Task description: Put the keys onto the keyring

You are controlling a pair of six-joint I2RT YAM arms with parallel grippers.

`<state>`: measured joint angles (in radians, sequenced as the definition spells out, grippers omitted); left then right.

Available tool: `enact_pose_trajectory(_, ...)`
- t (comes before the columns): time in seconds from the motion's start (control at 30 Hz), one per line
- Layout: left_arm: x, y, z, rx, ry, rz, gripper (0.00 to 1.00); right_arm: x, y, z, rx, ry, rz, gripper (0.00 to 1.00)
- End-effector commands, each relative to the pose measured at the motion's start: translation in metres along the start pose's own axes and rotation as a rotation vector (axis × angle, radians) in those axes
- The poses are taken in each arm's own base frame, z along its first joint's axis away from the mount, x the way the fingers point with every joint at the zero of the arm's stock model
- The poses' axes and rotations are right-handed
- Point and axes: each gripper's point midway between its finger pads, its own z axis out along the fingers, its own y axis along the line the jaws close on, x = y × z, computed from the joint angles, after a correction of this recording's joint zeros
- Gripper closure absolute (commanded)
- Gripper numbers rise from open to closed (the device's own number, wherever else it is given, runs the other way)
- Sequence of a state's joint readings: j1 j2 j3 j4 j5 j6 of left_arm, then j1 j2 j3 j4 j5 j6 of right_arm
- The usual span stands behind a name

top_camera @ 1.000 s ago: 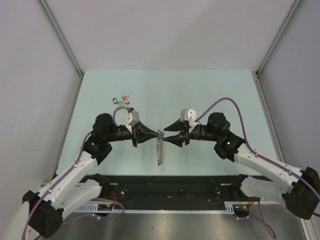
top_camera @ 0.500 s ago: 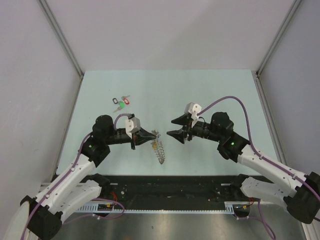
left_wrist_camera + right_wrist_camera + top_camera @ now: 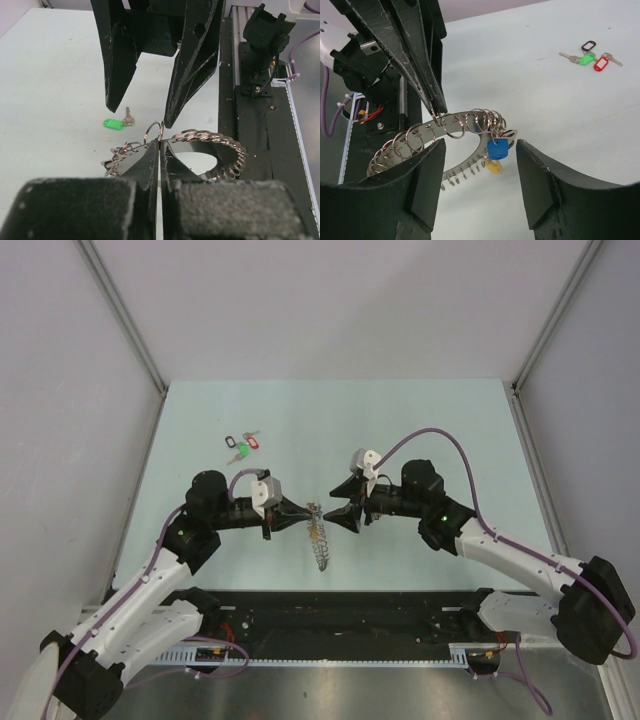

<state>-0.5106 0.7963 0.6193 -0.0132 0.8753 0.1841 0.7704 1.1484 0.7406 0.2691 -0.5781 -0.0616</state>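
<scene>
The keyring [image 3: 319,535] is a grey metal band strung with wire loops, held above the table at the centre. My left gripper [image 3: 305,518] is shut on one loop at its top [image 3: 160,144]. A key with a blue tag [image 3: 497,148] hangs from the keyring [image 3: 455,122], and a blurred yellow piece shows just below the tag. My right gripper [image 3: 338,505] stands open, facing the left gripper, with its jaws on either side of the blue tag and not touching it [image 3: 479,145]. A key with a green tag [image 3: 114,123] lies on the table beyond the keyring [image 3: 210,137].
A bunch of three keys tagged black, green and red [image 3: 242,445] lies on the table at the back left, also seen in the right wrist view as the bunch [image 3: 592,57]. A black rail [image 3: 340,615] runs along the near edge. Grey walls close in both sides.
My right gripper let go of the keyring, opened wide, drew back to the right and then came close again. My left gripper stayed almost in place with the keyring.
</scene>
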Motion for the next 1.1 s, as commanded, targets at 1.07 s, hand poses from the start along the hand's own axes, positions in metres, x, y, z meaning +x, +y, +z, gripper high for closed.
enact_pose_trajectory(1.07,-0.010,0.061,-0.021,-0.395,0.091,-0.073,1.00,0.128,-0.120,-0.064,0.625,0.446,0.346,0.57)
